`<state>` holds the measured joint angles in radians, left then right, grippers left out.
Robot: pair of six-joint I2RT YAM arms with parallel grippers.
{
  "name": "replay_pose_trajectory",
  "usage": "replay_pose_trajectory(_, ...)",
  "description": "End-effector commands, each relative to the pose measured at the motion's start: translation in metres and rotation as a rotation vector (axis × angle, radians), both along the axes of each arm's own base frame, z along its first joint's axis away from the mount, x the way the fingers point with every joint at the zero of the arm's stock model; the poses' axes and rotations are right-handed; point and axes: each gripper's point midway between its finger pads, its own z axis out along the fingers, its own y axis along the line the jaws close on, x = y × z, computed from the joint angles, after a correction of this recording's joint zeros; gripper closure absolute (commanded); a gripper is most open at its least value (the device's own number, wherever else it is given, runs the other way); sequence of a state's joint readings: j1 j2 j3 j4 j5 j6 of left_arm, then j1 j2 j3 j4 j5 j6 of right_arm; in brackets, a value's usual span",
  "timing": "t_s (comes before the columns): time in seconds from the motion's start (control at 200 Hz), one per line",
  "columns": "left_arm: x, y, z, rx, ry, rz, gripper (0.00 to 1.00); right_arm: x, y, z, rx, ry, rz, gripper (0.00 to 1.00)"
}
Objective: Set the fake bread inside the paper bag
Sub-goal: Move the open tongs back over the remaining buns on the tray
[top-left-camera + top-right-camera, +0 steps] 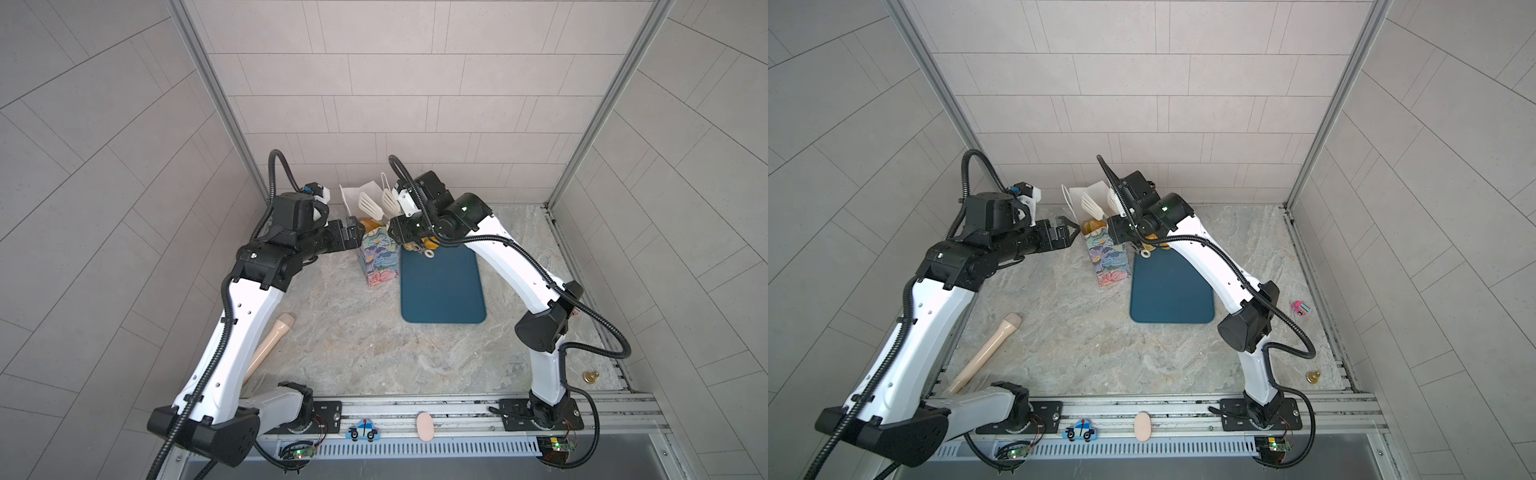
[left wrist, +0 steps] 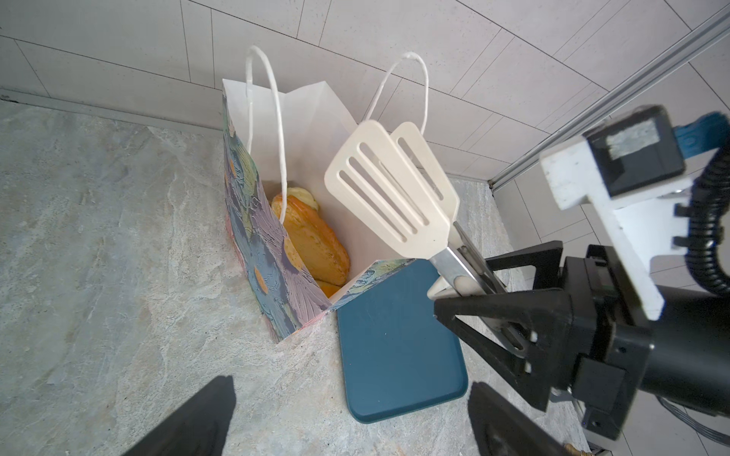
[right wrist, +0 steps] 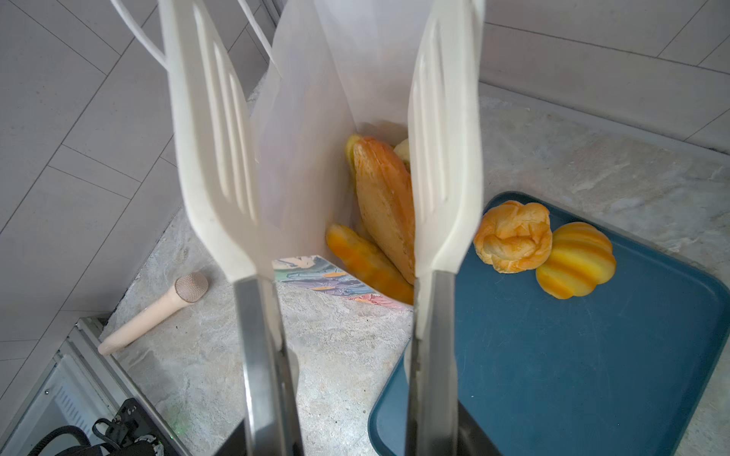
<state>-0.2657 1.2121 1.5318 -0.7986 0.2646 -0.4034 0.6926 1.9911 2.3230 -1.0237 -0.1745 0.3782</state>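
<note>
Right gripper (image 2: 468,286): fingers (image 2: 513,312) clamped on the metal arms of the tongs (image 3: 213,166), low on the handles.
Tongs: the two white slotted blades stand apart and are tilted over the open mouth of the paper bag (image 2: 268,276), on the side toward the tray (image 3: 553,375).
Left gripper (image 1: 1071,232): fingers spread wide, grasping nothing. It is level with the bag's upper part, close by its left wall; contact cannot be told.
Paper bag: upright on the table (image 1: 374,353) with its mouth open. It has a floral print outside, is white inside, and both cord handles stand up. Its base is just beside the tray's far left corner.
Fake bread (image 3: 383,205), in the bag: a long brown-gold loaf leans on end, with a yellow-orange striped piece beside it and a paler piece behind.
Fake bread, on the tray: a knotted roll (image 3: 513,237) and a ribbed yellow round (image 3: 576,260), touching each other, at the tray's far end near the bag.
Tray: dark blue, flat on the table.
Toy microphone (image 3: 158,308): beige, lying on the table well apart from the bag, on the left arm's side.
</note>
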Motion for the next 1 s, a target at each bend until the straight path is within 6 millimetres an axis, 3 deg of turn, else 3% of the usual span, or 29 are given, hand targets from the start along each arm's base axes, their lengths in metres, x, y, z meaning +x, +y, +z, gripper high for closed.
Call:
replay_pose_trajectory(0.0,-0.001,-0.001,-0.002,0.029,0.003,-0.001,0.0,-0.004,-0.002,0.027,0.037,-0.051,0.0,0.42)
replay_pose_trajectory(0.175,-0.002,-0.01,-0.003,0.102,-0.003,-0.022,0.0,-0.011,-0.006,0.04,0.018,-0.097,0.023,0.42)
replay_pose_trajectory(0.46,-0.003,-0.032,-0.004,0.155,-0.017,-0.056,0.0,-0.023,-0.044,0.058,-0.071,-0.176,-0.043,0.41)
replay_pose_trajectory(0.766,-0.007,-0.054,-0.007,0.205,-0.04,-0.092,0.0,-0.031,-0.107,0.054,-0.156,-0.225,-0.179,0.4)
replay_pose_trajectory(0.996,0.0,-0.075,0.0,0.214,-0.073,-0.121,0.0,-0.037,-0.137,0.042,-0.14,-0.208,-0.252,0.4)
